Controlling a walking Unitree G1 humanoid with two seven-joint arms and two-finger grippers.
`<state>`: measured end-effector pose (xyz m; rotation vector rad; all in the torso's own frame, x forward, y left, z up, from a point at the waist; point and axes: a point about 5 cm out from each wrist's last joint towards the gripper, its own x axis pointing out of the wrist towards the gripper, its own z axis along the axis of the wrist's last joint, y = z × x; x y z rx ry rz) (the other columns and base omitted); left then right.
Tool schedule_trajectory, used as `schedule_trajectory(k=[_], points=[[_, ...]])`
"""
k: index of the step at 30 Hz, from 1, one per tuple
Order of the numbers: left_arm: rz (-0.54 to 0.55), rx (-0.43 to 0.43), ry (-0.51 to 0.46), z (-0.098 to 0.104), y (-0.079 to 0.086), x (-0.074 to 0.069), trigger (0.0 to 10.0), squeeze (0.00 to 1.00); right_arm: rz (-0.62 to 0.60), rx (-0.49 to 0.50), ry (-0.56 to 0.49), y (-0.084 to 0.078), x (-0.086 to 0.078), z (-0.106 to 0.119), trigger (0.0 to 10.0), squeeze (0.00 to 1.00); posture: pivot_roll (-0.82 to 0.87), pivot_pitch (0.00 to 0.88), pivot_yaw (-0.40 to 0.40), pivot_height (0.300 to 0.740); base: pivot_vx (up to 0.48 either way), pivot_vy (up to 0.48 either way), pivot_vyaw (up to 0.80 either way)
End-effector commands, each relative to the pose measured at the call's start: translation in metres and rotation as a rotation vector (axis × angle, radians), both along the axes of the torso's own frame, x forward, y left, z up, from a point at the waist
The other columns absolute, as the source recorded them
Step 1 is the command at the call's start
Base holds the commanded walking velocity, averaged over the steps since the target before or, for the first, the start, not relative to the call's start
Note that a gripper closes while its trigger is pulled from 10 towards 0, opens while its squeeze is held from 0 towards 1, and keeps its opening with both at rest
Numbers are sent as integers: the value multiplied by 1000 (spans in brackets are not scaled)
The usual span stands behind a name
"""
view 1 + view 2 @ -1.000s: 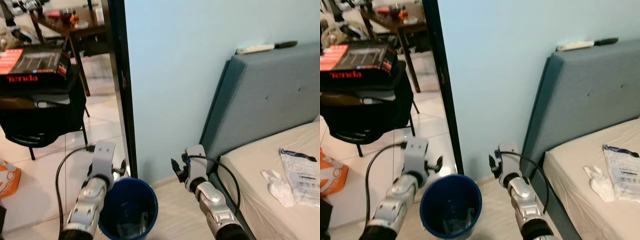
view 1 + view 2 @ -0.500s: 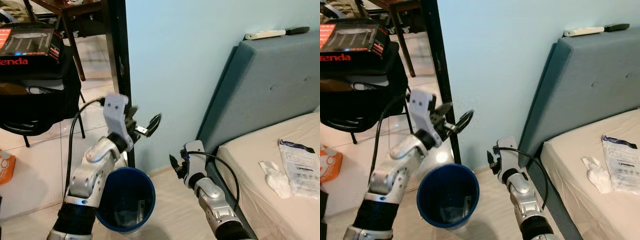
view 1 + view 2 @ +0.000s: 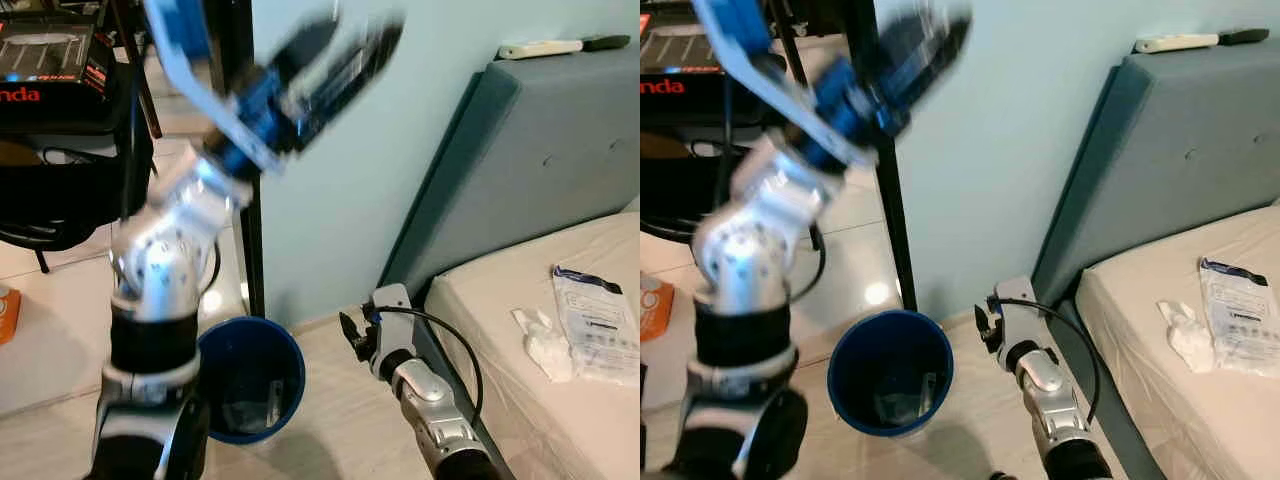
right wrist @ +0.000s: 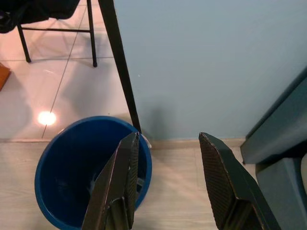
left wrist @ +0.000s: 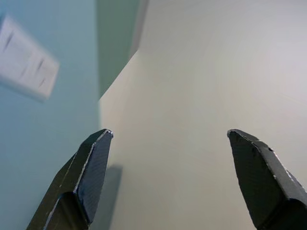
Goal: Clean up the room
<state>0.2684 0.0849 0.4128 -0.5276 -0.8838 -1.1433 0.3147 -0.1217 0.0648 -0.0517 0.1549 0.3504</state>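
A blue bin (image 3: pixel 250 372) stands on the floor by the pale blue wall, with some scraps at its bottom. On the bed (image 3: pixel 500 400) lie a crumpled white tissue (image 3: pixel 540 347) and a clear plastic packet (image 3: pixel 592 322). My left arm is raised high and blurred; its gripper (image 3: pixel 340 50) is open and empty, and in the left wrist view the left gripper (image 5: pixel 169 132) faces wall and ceiling. My right gripper (image 3: pixel 350 330) hangs low between bin and bed, open and empty. The right wrist view has the bin (image 4: pixel 62 167) just beyond the fingers (image 4: pixel 122 177).
A grey padded headboard (image 3: pixel 520 160) leans at the wall with a long white and black object on top. A black post (image 3: pixel 248 200) rises behind the bin. A black chair (image 3: pixel 50 180) carries a boxed router (image 3: pixel 45 60). An orange item (image 3: pixel 5 310) lies on the tiles.
My left arm has swung up from beside the bin to well above it, its open gripper now high against the wall. The camera has tilted slightly. My right gripper stays put.
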Motion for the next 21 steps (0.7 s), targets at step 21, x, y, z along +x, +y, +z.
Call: schedule_trajectory(k=[21], points=[[-222, -155, -46, 50, 11, -24, 10000, 0, -8, 14, 34, -2, -7, -5, 10000, 0, 13, 253, -73, 738, 0, 0, 0]])
